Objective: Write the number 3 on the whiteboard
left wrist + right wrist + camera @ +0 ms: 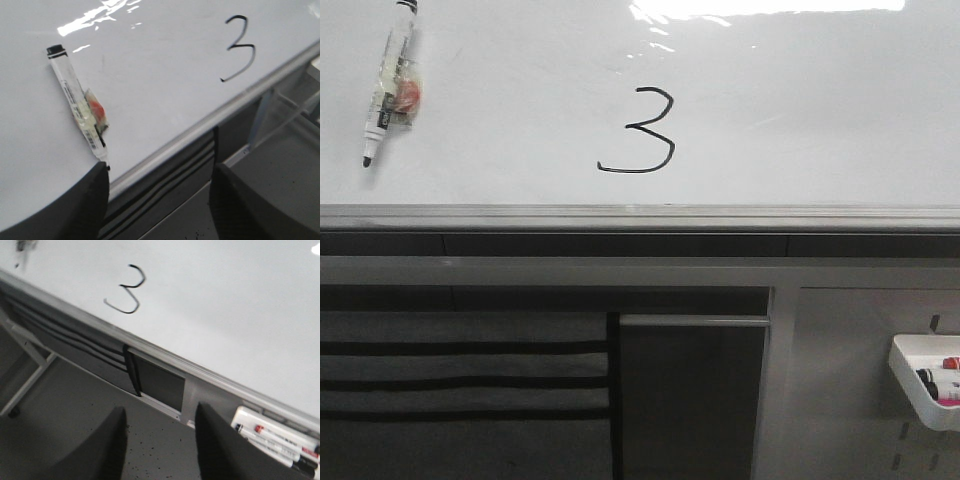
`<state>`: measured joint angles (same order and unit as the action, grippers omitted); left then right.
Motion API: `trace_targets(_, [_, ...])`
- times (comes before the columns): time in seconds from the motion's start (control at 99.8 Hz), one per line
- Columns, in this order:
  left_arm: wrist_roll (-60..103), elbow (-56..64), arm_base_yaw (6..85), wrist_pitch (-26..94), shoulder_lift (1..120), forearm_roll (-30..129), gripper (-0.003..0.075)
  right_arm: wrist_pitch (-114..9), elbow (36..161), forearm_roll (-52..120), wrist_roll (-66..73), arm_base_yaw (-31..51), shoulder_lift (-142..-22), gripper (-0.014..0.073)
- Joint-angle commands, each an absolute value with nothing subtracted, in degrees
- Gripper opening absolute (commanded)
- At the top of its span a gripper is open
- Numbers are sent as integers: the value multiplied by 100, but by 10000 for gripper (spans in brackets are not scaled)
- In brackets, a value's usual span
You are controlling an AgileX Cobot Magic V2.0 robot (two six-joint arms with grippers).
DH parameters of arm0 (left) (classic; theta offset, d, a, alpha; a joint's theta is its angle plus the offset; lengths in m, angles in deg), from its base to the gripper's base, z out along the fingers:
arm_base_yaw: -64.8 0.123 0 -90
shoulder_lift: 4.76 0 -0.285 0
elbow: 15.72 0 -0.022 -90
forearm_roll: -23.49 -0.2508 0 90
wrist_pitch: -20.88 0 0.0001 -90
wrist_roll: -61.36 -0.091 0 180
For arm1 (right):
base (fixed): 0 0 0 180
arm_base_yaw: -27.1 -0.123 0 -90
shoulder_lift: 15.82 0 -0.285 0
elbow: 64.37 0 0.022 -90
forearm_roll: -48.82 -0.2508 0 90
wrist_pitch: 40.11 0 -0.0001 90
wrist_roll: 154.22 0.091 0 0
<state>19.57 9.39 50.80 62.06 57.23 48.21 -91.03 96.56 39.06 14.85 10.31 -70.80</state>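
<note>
You had the thin black hand-drawn number 3 (642, 131) finished, mid-board on the glossy white whiteboard (800, 110). The white marker pen (387, 82) lay far left on it. Left fingers (82, 205) and right fingers (100, 450) were spread, empty. Task looked done.

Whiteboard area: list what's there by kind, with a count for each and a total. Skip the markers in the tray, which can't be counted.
Whiteboard: 1
Written number 3: 1
Marker lying on the board: 1
White tray holding markers: 1
Total: 4
</note>
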Motion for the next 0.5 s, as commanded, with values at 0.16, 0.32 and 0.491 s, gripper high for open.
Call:
trace_targets(0.16, [3485,1024,5083,6503,3947,4209,225,-8704,9154,3941,2042,1521,-6013,-58])
trace_targets(0.32, [3920,1925,5083,5470,3171,4181,-21,-7686,8536,3930,2042,1521,-5404,-74])
trace_targets(0.491, [4027,3073,5083,3794,2880,5137,-18,-7854,8309,3930,2042,1521,-5247,-74])
